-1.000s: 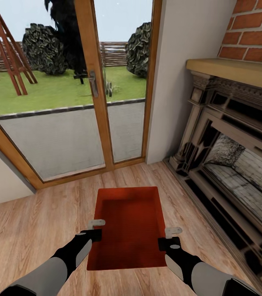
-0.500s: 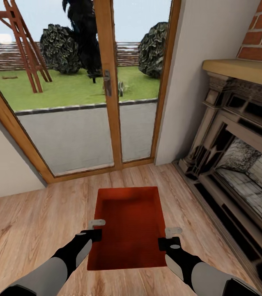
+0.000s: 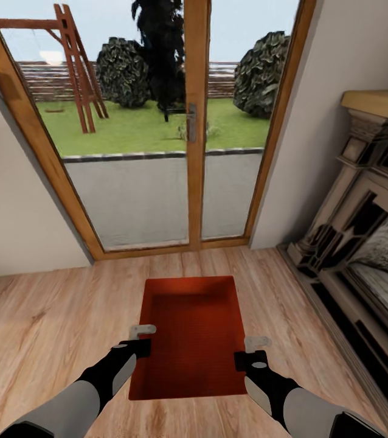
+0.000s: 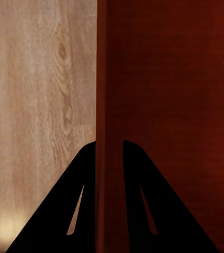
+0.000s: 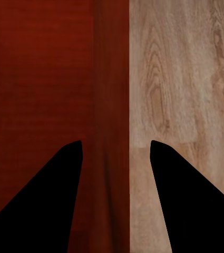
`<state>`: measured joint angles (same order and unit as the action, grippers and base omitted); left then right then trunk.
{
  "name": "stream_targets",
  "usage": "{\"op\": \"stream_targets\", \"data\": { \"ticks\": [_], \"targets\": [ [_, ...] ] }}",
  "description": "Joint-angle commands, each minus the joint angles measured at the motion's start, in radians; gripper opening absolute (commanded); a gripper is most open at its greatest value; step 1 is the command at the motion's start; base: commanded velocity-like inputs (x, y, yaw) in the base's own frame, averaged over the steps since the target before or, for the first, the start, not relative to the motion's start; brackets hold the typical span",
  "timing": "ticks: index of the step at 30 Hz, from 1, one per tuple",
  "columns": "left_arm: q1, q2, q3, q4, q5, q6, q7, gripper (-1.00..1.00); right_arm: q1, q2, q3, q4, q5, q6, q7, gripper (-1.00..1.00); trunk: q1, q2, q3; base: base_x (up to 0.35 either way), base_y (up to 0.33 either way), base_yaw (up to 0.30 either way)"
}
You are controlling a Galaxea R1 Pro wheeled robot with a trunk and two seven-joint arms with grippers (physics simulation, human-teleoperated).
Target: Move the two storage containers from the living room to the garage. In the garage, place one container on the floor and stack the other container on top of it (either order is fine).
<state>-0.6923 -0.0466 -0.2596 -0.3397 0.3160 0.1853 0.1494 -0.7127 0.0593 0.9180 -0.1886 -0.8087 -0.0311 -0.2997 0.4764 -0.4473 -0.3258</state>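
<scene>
— Where is the storage container (image 3: 193,331)?

— Held up over the light wood plank floor (image 3: 48,328) of the living room, open top upward, between the two arms. It is orange-red, rectangular, thin-walled and finely ribbed. Its far short end points toward the glass door (image 3: 157,140).

— How are the grippers set?

— The left gripper (image 3: 140,338) sits on the container's left long wall, about midway along it. In the left wrist view its two dark fingers (image 4: 69,205) straddle that wall closely, one inside and one outside, clamped on it. The right gripper (image 3: 253,350) is at the right long wall; in the right wrist view its fingers (image 5: 48,200) stand either side of the wall with a wider gap, so I cannot tell whether they press it.

— What lies around it?

— A wooden-framed glass door ahead, showing lawn, bushes and a red wooden frame outside. A dark ornate fireplace (image 3: 364,243) along the right, with a pale mantel.

— Any writing or labels?

— None readable on the container or elsewhere.
</scene>
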Motion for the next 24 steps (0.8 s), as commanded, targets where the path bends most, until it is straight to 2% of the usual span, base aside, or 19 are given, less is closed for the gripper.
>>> {"op": "stream_targets", "data": {
  "ticks": [1,24],
  "targets": [
    [-0.001,0.005,-0.004,-0.004,-0.017,0.006,0.014,-1.0,-0.001,-0.001,0.007,0.006,-0.023,-0.004,-0.004,-1.0,0.0,-0.002,-0.002,0.0,0.0,0.269],
    [-0.001,0.005,-0.004,-0.004,-0.017,0.005,0.013,-1.0,-0.001,-0.001,0.007,0.006,-0.023,-0.004,-0.004,-1.0,0.0,-0.002,-0.002,0.0,0.0,0.269]
  ]
}}
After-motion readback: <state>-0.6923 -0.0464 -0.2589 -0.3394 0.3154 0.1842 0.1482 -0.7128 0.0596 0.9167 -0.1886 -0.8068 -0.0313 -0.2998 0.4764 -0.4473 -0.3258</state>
